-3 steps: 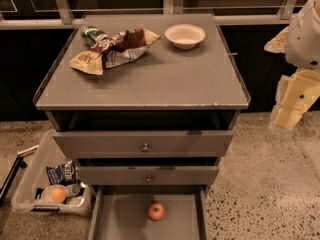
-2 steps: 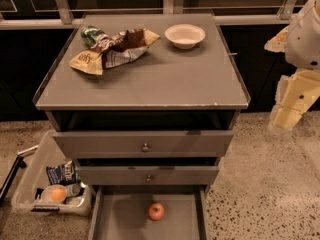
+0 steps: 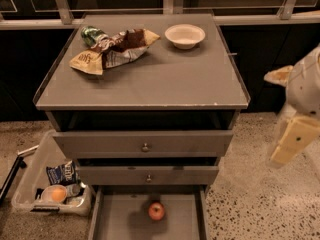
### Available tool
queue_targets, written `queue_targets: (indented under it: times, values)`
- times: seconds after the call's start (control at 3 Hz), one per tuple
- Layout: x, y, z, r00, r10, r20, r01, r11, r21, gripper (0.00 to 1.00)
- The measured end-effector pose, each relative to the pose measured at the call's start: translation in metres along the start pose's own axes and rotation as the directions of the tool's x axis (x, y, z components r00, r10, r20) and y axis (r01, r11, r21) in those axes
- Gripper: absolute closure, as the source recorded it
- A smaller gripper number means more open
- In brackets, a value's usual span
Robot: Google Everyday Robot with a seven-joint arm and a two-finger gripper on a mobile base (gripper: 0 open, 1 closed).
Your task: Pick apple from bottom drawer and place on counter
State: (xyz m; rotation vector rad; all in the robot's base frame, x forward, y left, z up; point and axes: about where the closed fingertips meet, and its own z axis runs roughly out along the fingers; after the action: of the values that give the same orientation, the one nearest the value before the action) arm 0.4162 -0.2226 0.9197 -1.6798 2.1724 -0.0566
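- The apple (image 3: 156,211) lies in the bottom drawer (image 3: 120,219), whose front is cut off.
- The gripper (image 3: 292,143) hangs beyond the front-right corner of the counter (image 3: 165,79), partly cropped; it is fully open.

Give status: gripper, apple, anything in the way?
Gripper out right of the counter, far from apple. Apple on open bottom drawer floor, not yet picked. Upper two drawers part-open, overhanging its back.
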Motion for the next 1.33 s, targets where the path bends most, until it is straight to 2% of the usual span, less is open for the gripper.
queue_targets:
  times: [0.33,0.67,1.0,1.33]
  values:
    - [0.004,0.023,0.029,0.990,0.024,0.137,-0.019,0.9990,-0.040,0.00]
    - [-0.004,0.026,0.027,0.985,0.024,0.170,-0.017,0.9988,-0.045,0.00]
    - [-0.004,0.026,0.027,0.985,0.024,0.170,-0.017,0.9988,-0.045,0.00]
    - [-0.007,0.030,0.029,0.982,0.029,0.185,-0.016,0.9972,-0.074,0.00]
